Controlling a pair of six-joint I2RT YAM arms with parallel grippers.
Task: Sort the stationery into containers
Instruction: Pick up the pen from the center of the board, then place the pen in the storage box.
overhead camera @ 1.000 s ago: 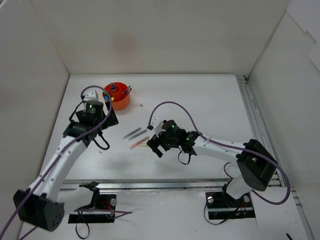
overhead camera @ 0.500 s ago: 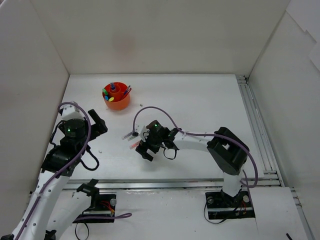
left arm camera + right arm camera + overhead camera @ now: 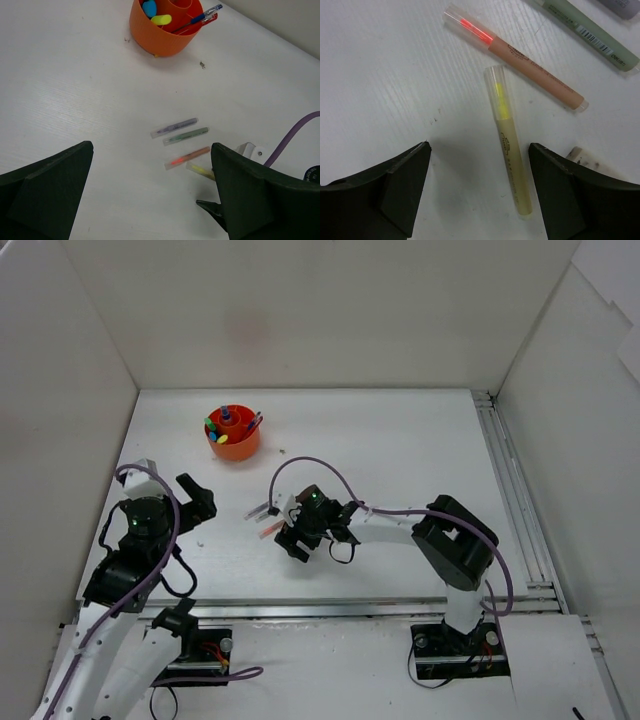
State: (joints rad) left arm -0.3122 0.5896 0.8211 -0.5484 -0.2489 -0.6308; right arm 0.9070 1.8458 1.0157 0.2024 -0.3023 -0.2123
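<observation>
**A:** Where is the yellow pen (image 3: 507, 160)?

**B:** Flat on the table, in the gap of my right gripper (image 3: 479, 147). The fingers stand apart with bare table on both sides of the pen, so nothing is held yet. A red pen (image 3: 520, 65) lies just beyond it, and a green pen (image 3: 590, 35) past that.

**A:** What has changed?

**B:** A second ago my right arm hung higher over that row; now it has come down close to the table. My left gripper (image 3: 195, 495), wide open and empty, has backed away from the orange pot (image 3: 238, 448) to the near left. I take it the left arm is finished there and the yellow pen goes next.

**A:** What does one view add to another?

**B:** From above, my right wrist hides the yellow pen. Only the right wrist view shows it lined up for a pinch across its width. The left wrist view shows all four loose pens, the purple pen (image 3: 175, 128) farthest, with the pot well apart beyond them and already holding pens.
</observation>
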